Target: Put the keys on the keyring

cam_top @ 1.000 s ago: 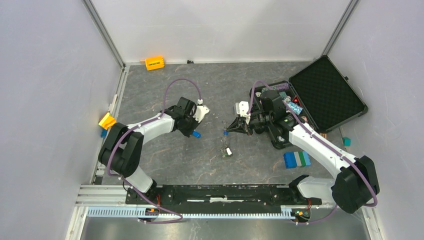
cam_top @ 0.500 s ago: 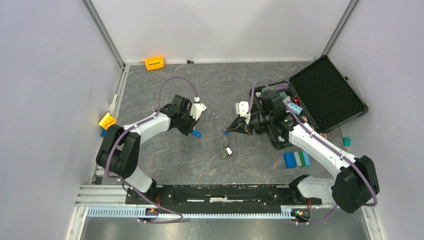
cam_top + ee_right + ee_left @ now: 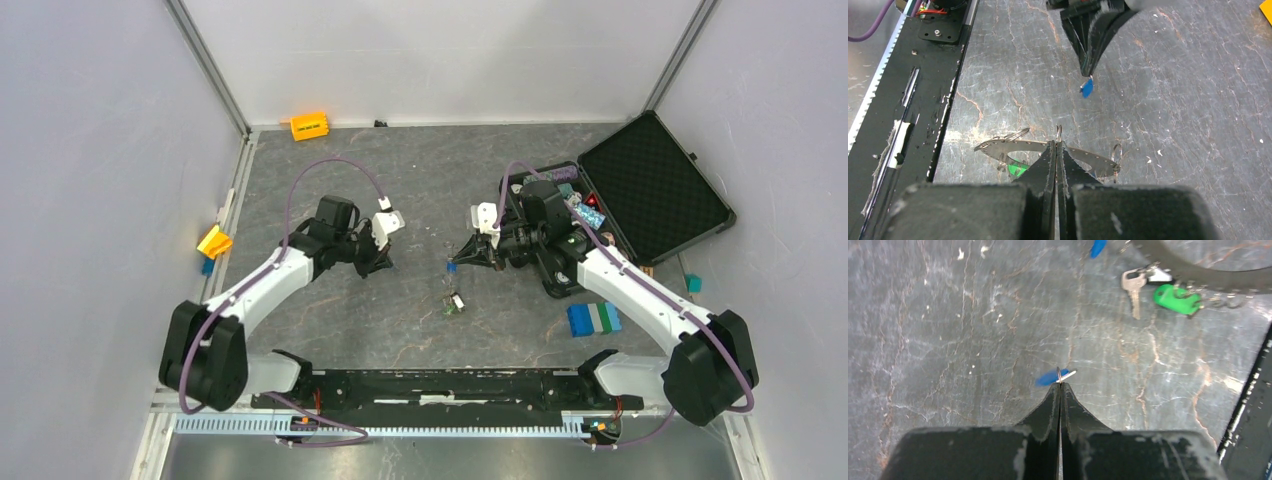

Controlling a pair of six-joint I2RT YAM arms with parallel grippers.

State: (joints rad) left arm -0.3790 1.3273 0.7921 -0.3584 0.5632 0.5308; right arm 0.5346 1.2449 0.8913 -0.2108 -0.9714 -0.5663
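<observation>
Two grippers over a grey table (image 3: 420, 170), tips toward each other, with a gap between.

Left gripper (image 3: 1060, 386), left of the middle: fingers squeezed shut on one tiny key with a blue tag (image 3: 1049, 377), with the tag sticking out from the tips.

Right gripper (image 3: 1055, 146), right of the middle: fingers pressed flat together on the thin edge of one keyring (image 3: 1008, 146), big, grey and jagged.

Right by the keyring, four more small things: one second blue tag (image 3: 1098, 247), one green tag (image 3: 1177, 293), one black-and-white tag and one silver key (image 3: 1133, 287). Hooked on or only touching, hard to tell.

That makes two blue tags, one green and one black-and-white.

Far right, one open black case (image 3: 655, 185). Near right, one striped block (image 3: 593, 318). Far left, one orange block (image 3: 309, 126).
</observation>
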